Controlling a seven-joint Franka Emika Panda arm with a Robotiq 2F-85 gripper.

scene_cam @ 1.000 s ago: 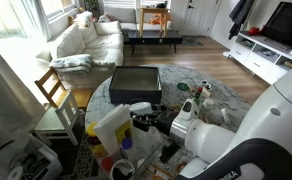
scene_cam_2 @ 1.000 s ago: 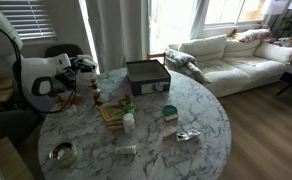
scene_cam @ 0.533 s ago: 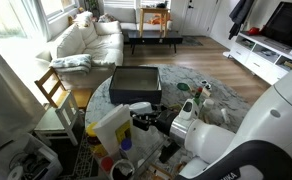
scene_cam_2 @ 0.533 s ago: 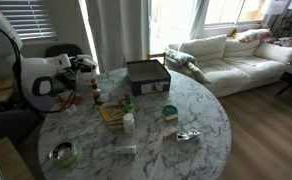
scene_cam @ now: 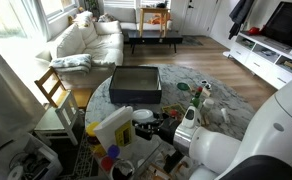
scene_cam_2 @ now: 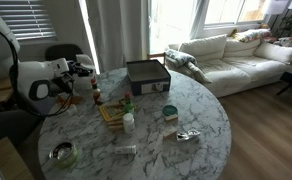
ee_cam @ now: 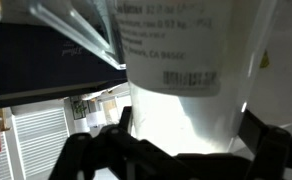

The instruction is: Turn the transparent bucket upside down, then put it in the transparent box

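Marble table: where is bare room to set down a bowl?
The marble table is bare along its near edge, in front of the crumpled wrapper, and right of the dark grey box and green cup. It is crowded around the wooden tray and white bottle.

- White sofa [scene_cam_2: 231, 55] under bright windows [scene_cam_2: 176, 20]; strong daylight.
- Wooden floor [scene_cam_2: 271, 130]; patterned rug [scene_cam: 231, 88].
- Round marble tabletop [scene_cam_2: 196, 120].
- Dark TV [scene_cam: 286, 22] on white console [scene_cam: 266, 60]; wooden chair [scene_cam: 52, 88] near sofa.

A glossy white, rounded robot arm [scene_cam: 248, 140] fills five o'clock, with dark grey joint seams [scene_cam: 248, 172] and a matte-black end effector [scene_cam: 146, 121].
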